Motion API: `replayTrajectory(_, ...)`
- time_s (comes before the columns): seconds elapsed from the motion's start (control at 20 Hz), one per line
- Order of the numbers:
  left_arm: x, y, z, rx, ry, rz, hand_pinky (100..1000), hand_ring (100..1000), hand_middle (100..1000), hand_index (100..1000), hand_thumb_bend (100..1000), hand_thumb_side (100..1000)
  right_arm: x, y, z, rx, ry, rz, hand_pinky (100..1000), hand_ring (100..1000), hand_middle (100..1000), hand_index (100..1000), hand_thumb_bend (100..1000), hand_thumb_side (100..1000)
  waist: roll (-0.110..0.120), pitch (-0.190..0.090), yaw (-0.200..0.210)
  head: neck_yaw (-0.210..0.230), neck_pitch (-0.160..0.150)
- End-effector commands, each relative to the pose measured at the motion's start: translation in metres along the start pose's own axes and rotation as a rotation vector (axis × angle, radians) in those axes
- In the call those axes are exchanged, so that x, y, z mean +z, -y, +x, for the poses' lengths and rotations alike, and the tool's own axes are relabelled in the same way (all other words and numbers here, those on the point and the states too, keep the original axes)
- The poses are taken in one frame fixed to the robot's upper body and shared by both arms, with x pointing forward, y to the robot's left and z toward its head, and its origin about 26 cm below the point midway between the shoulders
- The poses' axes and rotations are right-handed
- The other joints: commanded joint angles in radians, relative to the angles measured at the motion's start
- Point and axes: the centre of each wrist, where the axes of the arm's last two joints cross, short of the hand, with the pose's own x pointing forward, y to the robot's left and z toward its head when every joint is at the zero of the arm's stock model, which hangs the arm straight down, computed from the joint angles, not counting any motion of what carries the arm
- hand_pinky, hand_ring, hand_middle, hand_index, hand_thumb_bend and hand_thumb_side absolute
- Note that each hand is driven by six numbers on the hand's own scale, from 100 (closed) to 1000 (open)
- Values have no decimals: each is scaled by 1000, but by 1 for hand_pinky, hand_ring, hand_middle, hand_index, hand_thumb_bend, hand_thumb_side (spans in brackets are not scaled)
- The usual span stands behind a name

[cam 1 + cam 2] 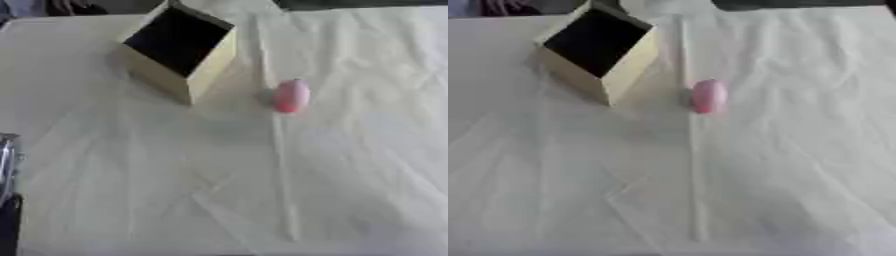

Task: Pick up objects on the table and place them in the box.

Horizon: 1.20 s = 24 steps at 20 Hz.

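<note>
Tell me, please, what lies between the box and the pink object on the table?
Nothing: between the box and the pink object there is only a bare strip of the cloth-covered table, seen in both eye views.

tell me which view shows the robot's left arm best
The left eye view. A silver and black part of the left arm shows at the lower left edge there, beside the cloth-covered table; no fingers can be made out. The right eye view shows none of it.
</note>
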Motion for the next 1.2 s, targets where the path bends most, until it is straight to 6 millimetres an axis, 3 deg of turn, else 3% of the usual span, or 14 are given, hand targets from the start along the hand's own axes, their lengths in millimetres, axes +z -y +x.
replayTrajectory(0.05,-7,-4,6,-12,39,-6,713,712,769,855,120,733,-6,8,3,37,23,3,867,738,617,802,100,797,-2,-15,2,16,10)
replayTrajectory(0.55,-7,-5,6,-14,37,-9,713,712,769,856,119,733,-12,10,-2,91,10,71,866,745,620,810,100,809,-4,-17,5,45,15)
replayTrajectory(0.9,-6,-6,5,-24,31,-29,713,711,769,856,116,736,-53,27,-27,367,-25,457,874,816,724,859,100,880,-19,-25,9,36,32)
replayTrajectory(1.2,-5,-7,5,-30,28,-39,714,710,768,856,113,739,-81,29,-43,538,-67,768,880,873,813,899,100,966,-27,-29,10,27,25)
